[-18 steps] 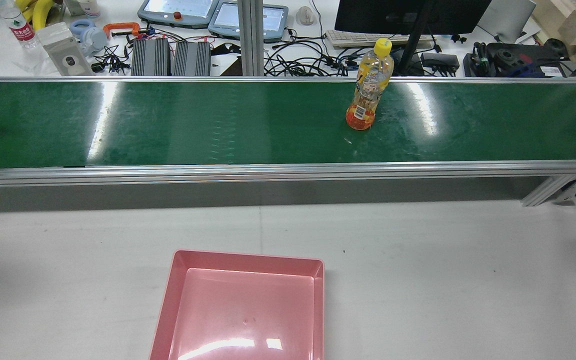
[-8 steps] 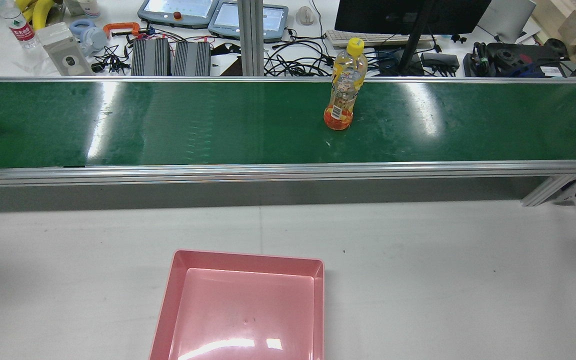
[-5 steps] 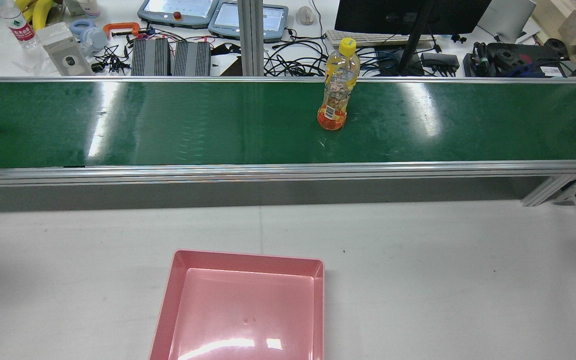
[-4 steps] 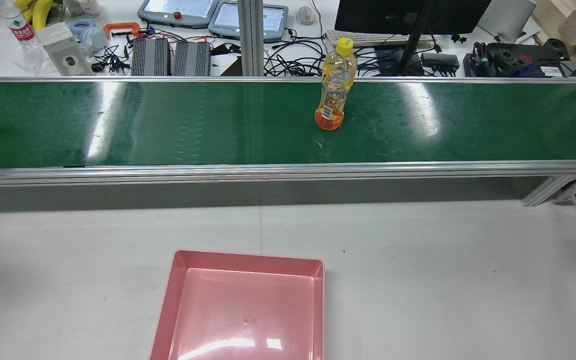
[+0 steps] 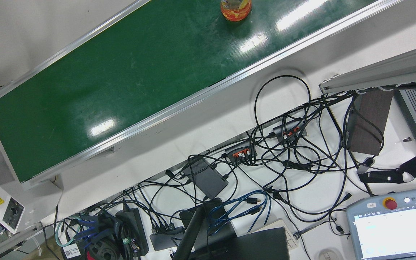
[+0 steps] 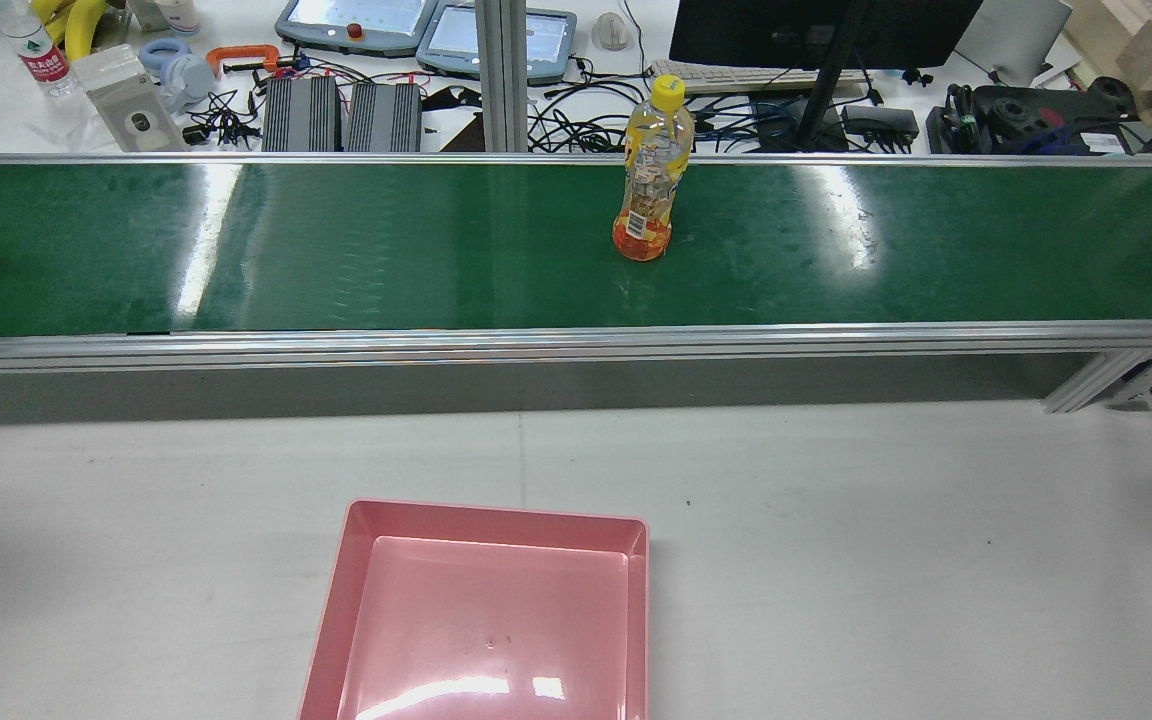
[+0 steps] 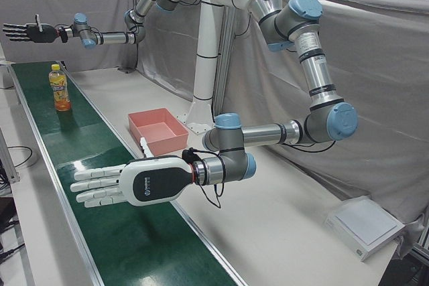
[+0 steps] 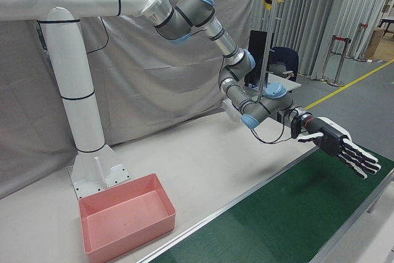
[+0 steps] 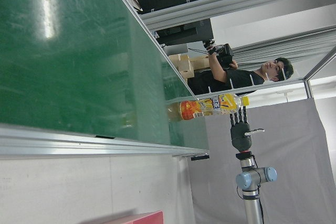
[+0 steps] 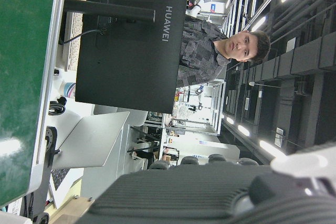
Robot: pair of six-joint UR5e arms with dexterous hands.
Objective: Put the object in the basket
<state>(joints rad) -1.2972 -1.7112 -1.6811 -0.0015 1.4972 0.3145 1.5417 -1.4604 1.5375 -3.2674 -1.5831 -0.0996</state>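
Note:
An orange drink bottle (image 6: 646, 170) with a yellow cap stands upright on the green conveyor belt (image 6: 336, 250). It also shows in the front view (image 5: 235, 6), the left-front view (image 7: 60, 88) and the left hand view (image 9: 210, 106). The pink basket (image 6: 496, 515) sits empty on the white table, also seen in the left-front view (image 7: 154, 142) and the right-front view (image 8: 129, 238). My left hand (image 7: 127, 182) is open, flat over the belt, far from the bottle. My right hand (image 7: 27, 31) is open and raised beyond the bottle, also seen in the right-front view (image 8: 338, 145).
Behind the belt lies a bench with cables (image 5: 287, 151), teach pendants (image 6: 356, 22), a monitor (image 6: 816, 30) and a water bottle (image 6: 41, 55). The belt has raised aluminium rails (image 6: 536, 340). A person (image 9: 236, 74) stands past the belt's end.
The bottle has travelled left along the belt in the rear view, from right of centre to about the centre. The basket has not moved.

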